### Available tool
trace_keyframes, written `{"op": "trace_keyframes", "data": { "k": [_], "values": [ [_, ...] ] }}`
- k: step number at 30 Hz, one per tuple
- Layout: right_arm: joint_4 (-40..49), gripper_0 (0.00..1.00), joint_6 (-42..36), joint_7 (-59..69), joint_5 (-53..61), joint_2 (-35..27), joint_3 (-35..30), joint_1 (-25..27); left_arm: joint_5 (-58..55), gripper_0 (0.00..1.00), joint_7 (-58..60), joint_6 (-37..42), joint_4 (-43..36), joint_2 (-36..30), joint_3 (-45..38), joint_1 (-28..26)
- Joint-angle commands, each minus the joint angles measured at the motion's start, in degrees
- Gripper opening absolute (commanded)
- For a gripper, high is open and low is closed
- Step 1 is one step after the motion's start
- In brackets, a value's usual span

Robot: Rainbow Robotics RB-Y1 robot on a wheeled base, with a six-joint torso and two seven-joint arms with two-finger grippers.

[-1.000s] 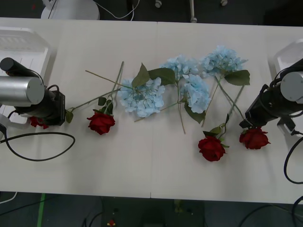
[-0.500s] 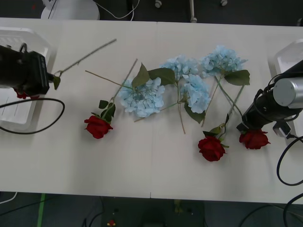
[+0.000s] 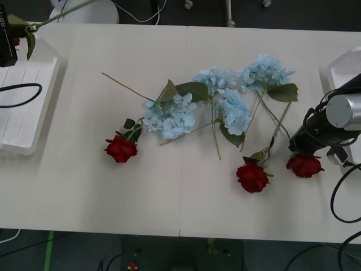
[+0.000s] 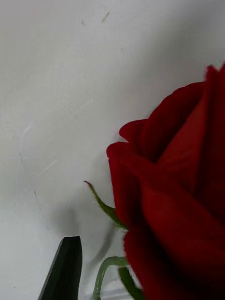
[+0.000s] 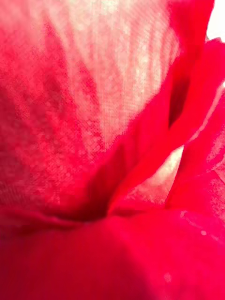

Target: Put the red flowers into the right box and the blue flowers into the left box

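My left gripper (image 3: pixel 10 45) hangs above the far end of the left box (image 3: pixel 17 144), shut on a red flower. Its green stem (image 3: pixel 56 14) trails away from the gripper, and its petals (image 5: pixel 112 150) press against the left wrist camera. Three more red flowers (image 3: pixel 120 149) (image 3: pixel 252 177) (image 3: pixel 304 165) lie on the table. The blue flowers (image 3: pixel 168 116) (image 3: pixel 233 110) (image 3: pixel 265 70) lie in a loose cluster at the table's middle. My right gripper (image 3: pixel 296 149) sits low, right behind the rightmost rose. One black finger (image 4: pixel 63 272) stands beside the rose's stem (image 4: pixel 105 274). The other finger is hidden by the bloom (image 4: pixel 173 201).
The right box (image 3: pixel 345 65) stands at the table's right edge, behind my right arm. A black cable (image 3: pixel 17 90) loops over the left box. Another cable (image 3: pixel 338 197) hangs by the right arm. Stems and leaves (image 3: pixel 194 89) criss-cross among the blue heads.
My left gripper has lifted a rose off the table and carried it back and left, over the left box. The leftmost rose on the table has shifted slightly. The right arm has barely moved.
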State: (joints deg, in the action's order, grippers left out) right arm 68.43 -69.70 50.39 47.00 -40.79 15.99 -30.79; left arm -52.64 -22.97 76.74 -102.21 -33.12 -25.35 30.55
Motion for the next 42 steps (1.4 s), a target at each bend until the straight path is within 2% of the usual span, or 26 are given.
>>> {"op": "trace_keyframes", "data": {
  "k": [1,2,7,13,19,25,29,33,36,42],
  "values": [
    [-0.14,0.05,0.35,1.03,-0.69,1.5,-0.78,-0.33,-3.61,0.0,-18.6,-3.53,-1.5,-2.66,2.41,-0.84],
    [-0.14,0.0,0.26,1.03,-0.77,1.5,-0.78,-0.33,-4.92,0.0,-23.97,-4.32,-1.15,-2.66,2.76,-0.93],
    [-0.14,0.0,0.18,0.67,-0.77,1.5,-0.78,-0.33,-14.86,0.0,-46.9,-8.18,2.01,-2.66,4.08,-1.02],
    [0.39,0.0,-2.64,-0.29,0.37,-0.08,-1.13,-1.21,-29.45,0.0,-68.97,-8.18,7.11,-2.66,7.68,-1.02],
    [7.15,0.0,-5.36,-3.9,5.64,-6.15,-1.22,-1.82,-30.33,0.0,-79.07,-9.15,7.37,-2.04,14.63,-1.02],
    [12.16,0.0,-5.98,-13.39,10.48,-13.79,-1.48,-1.91,-30.68,0.0,-80.83,-13.02,7.11,-0.9,21.13,-1.11],
    [12.34,0.0,-3.52,-28.51,10.04,-16.78,-1.31,-3.05,-30.85,0.0,-80.74,-19.79,6.41,1.04,26.23,-1.46],
    [10.58,0.0,-3.08,-54.52,9.86,-18.8,-1.4,-4.19,-30.68,0.0,-80.57,-26.64,6.49,3.76,30.89,-1.11],
    [6.54,0.0,-1.32,-72.71,9.33,-19.33,-1.48,-6.39,-30.76,0.0,-80.22,-27.61,6.41,4.82,33.26,-0.05],
    [-1.55,0.0,3.43,-98.73,6.7,-19.33,-1.48,-10.61,-32.0,0.0,-79.16,-29.19,6.41,5.08,37.13,1.97]
  ]
}}
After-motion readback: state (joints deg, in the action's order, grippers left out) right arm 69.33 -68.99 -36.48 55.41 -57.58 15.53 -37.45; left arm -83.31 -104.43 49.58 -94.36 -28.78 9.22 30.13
